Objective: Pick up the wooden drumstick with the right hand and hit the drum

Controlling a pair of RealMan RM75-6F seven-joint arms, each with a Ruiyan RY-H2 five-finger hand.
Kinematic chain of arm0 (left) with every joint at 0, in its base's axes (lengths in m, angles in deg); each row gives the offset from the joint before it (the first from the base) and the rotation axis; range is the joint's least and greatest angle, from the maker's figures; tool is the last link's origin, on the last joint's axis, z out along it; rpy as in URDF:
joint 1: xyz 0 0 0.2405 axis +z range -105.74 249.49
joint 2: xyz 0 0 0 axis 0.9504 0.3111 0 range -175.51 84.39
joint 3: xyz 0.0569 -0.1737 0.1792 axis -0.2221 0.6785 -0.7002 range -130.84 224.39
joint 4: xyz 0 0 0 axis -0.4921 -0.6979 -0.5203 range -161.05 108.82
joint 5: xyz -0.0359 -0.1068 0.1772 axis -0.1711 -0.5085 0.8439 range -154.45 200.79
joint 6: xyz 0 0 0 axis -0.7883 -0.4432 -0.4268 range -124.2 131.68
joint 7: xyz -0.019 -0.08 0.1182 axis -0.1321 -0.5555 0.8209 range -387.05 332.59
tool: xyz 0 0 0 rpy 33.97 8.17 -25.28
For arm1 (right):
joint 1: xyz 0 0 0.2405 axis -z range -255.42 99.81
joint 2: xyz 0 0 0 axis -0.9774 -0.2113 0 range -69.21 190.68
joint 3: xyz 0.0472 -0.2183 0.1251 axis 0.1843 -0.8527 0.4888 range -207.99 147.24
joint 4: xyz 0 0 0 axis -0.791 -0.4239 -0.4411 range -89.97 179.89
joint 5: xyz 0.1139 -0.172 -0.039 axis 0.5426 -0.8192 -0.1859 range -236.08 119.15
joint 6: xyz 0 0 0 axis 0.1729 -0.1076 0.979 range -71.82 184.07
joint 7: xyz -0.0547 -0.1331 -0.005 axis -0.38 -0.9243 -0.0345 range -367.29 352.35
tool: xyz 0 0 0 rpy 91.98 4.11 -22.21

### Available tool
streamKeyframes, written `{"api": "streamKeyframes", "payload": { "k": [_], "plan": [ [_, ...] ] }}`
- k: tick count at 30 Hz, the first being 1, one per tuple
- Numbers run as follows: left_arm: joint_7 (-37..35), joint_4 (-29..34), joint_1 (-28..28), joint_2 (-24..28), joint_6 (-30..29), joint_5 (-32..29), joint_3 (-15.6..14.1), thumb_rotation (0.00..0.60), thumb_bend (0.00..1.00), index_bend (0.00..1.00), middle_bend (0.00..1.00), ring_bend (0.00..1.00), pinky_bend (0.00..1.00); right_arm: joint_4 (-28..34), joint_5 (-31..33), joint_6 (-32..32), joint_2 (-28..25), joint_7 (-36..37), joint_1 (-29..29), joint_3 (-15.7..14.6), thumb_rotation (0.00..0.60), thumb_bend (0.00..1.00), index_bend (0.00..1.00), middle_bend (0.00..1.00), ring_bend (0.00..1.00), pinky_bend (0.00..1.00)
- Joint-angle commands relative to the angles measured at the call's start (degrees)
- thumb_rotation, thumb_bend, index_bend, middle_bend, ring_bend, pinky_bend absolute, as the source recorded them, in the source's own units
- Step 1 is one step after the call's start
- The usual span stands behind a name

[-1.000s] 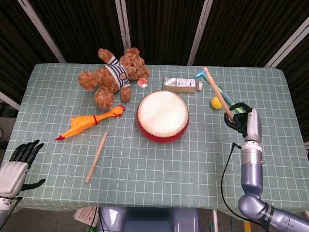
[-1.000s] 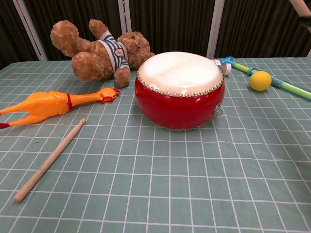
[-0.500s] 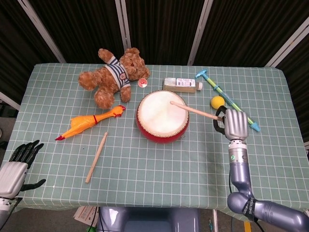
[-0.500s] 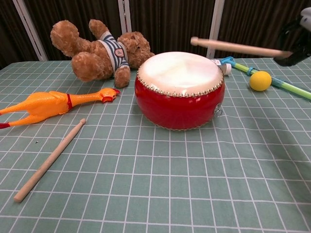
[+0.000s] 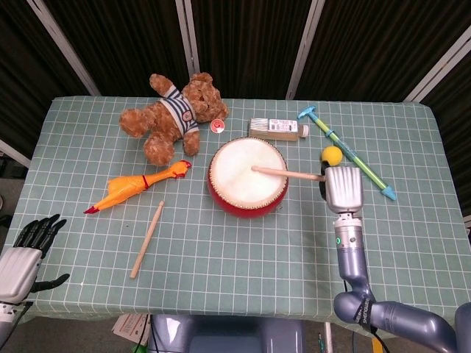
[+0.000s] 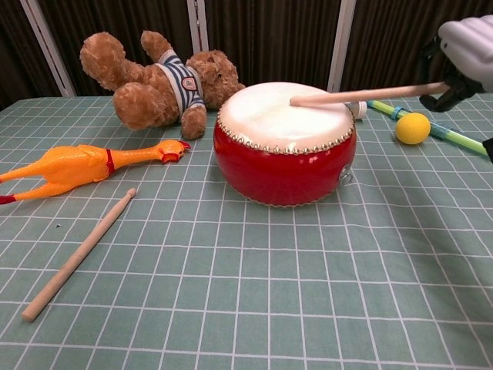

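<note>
Wooden drumstick (image 5: 287,173) in the right hand (image 5: 343,189) reaches out over the drum (image 5: 247,176), its tip on or just above the white skin near the middle — the chest view shows the tip low over the head, though contact is hard to confirm. The right hand grips the butt end, fingers curled around it, just off the drum's right side. The drum, red-walled, sits near the centre of the green checked table (image 5: 243,257).

A second stick (image 5: 147,239) lies loose on the cloth toward the front left, well apart from the drum. Beside it, further back, lies a rubber chicken (image 5: 132,187), and behind that a teddy bear (image 5: 173,114) in a striped shirt. A yellow ball (image 5: 331,154) rests just behind the right hand, next to a blue-green toy pump (image 5: 353,157). A small bottle (image 5: 277,129) lies just behind the drum.

The left hand (image 5: 26,254) hangs at the table's front left corner — fingers spread, holding nothing.
</note>
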State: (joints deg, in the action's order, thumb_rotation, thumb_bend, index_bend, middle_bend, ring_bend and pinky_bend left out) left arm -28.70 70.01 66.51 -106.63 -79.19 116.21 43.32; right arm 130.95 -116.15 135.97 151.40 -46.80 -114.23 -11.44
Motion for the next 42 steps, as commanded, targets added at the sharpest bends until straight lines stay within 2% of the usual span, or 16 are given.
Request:
{"api": "streamKeyframes", "payload": {
  "k": [1, 6, 10, 17, 20, 25, 31, 33, 35, 36, 37, 39, 42],
  "plan": [
    [0.16, 0.10, 0.00, -0.06, 0.10, -0.10, -0.01, 0.600, 0.00, 0.00, 0.00, 0.00, 0.00, 6.92, 3.81, 4.22, 0.46, 13.50, 2.73, 8.49, 0.600, 0.80, 0.99, 1.00, 1.00, 0.91],
    [0.35, 0.38, 0.02, -0.04, 0.35, -0.57, 0.03, 0.600, 0.00, 0.00, 0.00, 0.00, 0.00, 13.96, 11.08, 3.85, -0.54, 23.61, 6.04, 14.92, 0.600, 0.80, 0.99, 1.00, 1.00, 0.91],
    [0.47, 0.50, 0.04, -0.02, 0.39, -0.70, 0.05, 0.600, 0.00, 0.00, 0.00, 0.00, 0.00, 17.34, 16.05, 2.95, -0.87, 29.15, 7.75, 18.63, 0.600, 0.80, 0.99, 1.00, 1.00, 0.91],
    [0.66, 0.47, 0.04, -0.09, 0.47, -0.83, 0.09, 0.600, 0.00, 0.00, 0.00, 0.00, 0.00, 18.01, 21.39, 1.80, -1.11, 34.04, 9.07, 21.55, 0.600, 0.80, 0.99, 1.00, 1.00, 0.91],
    [0.58, 0.50, -0.04, -0.08, 0.66, -1.02, 0.14, 0.600, 0.00, 0.00, 0.00, 0.00, 0.00, 16.99, 21.27, 1.45, -0.96, 34.01, 8.71, 20.81, 0.600, 0.80, 0.99, 1.00, 1.00, 0.91],
    [0.30, 0.64, -0.06, 0.05, 0.71, -0.94, 0.08, 0.600, 0.00, 0.00, 0.00, 0.00, 0.00, 13.75, 17.54, 1.67, -0.03, 31.66, 7.55, 16.55, 0.600, 0.80, 0.99, 1.00, 1.00, 0.91],
    [-0.20, 0.76, -0.11, 0.31, 0.76, -0.78, 0.00, 0.600, 0.00, 0.00, 0.00, 0.00, 0.00, 6.55, 12.29, 2.15, 2.36, 27.03, 5.14, 11.08, 0.600, 0.80, 0.99, 1.00, 1.00, 0.91],
    [-0.46, 0.76, -0.13, 0.40, 0.80, -0.77, -0.02, 0.600, 0.00, 0.00, 0.00, 0.00, 0.00, 2.26, 8.08, 2.62, 2.95, 23.24, 3.86, 7.45, 0.600, 0.80, 0.99, 1.00, 1.00, 0.91],
    [-0.90, 0.72, -0.21, 0.52, 0.99, -0.92, -0.01, 0.600, 0.00, 0.00, 0.00, 0.00, 0.00, -5.70, 0.32, 2.51, 3.04, 13.00, 1.51, -0.58, 0.600, 0.80, 0.99, 1.00, 1.00, 0.91],
    [-1.08, 0.73, -0.24, 0.56, 1.09, -1.01, 0.00, 0.600, 0.00, 0.00, 0.00, 0.00, 0.00, -8.19, -2.34, 2.40, 3.12, 10.18, 0.89, -3.07, 0.600, 0.80, 0.99, 1.00, 1.00, 0.91],
    [-1.36, 0.75, -0.31, 0.62, 1.25, -1.10, 0.02, 0.600, 0.00, 0.00, 0.00, 0.00, 0.00, -12.61, -7.24, 2.08, 3.06, 4.90, -0.21, -7.57, 0.600, 0.80, 0.99, 1.00, 1.00, 0.91],
    [-1.65, 0.75, -0.39, 0.70, 1.35, -1.11, 0.03, 0.600, 0.00, 0.00, 0.00, 0.00, 0.00, -18.24, -12.38, 0.44, 3.38, -2.62, -1.41, -13.13, 0.600, 0.80, 0.99, 1.00, 1.00, 0.91],
    [-1.89, 0.81, -0.41, 0.82, 1.28, -0.85, -0.05, 0.600, 0.00, 0.00, 0.00, 0.00, 0.00, -20.12, -13.18, -1.42, 4.56, -7.03, -1.37, -15.18, 0.600, 0.80, 0.99, 1.00, 1.00, 0.91]
  ]
}}
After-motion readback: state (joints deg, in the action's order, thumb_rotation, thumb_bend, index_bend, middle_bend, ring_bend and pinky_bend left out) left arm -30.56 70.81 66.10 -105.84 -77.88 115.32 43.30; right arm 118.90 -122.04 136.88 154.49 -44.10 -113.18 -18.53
